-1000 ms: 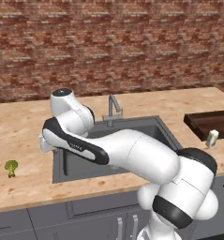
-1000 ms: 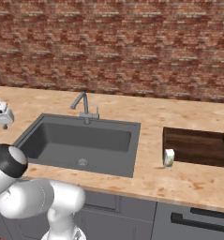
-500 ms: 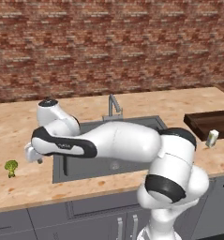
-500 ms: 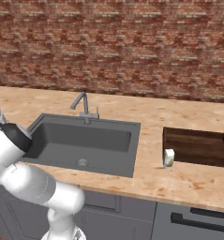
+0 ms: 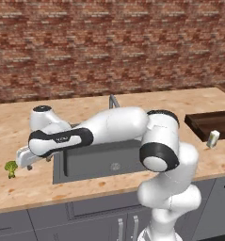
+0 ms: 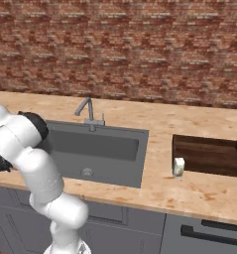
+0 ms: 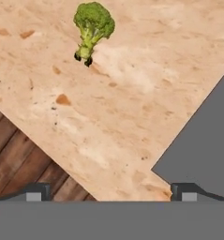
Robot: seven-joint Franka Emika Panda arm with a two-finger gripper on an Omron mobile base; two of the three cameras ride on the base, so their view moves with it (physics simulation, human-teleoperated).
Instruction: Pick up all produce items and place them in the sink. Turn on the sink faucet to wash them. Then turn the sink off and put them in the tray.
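Since a second ago our arm has swung further left and lower, so the gripper (image 5: 37, 163) now hangs over the counter's left side, just left of the sink (image 5: 92, 160), with the broccoli floret (image 5: 11, 168) near it but still apart. The counter (image 6: 189, 191) is a pale speckled wood-look slab under a red brick wall (image 6: 140, 49), with grey cabinet fronts (image 6: 140, 223) below. We see the faucet (image 6: 88, 111) behind the basin; the dark tray (image 6: 209, 156) sits well to the right, a small cream carton (image 6: 178, 167) just beside its left rim.

In the hand view our fingertips (image 7: 36, 192) stand wide apart with nothing between them. The floret (image 7: 93, 28) lies on the counter near the top of that view, well clear of the fingers. Its long axis runs slightly diagonally there, bushy head toward the top, stalk pointing down-left toward us
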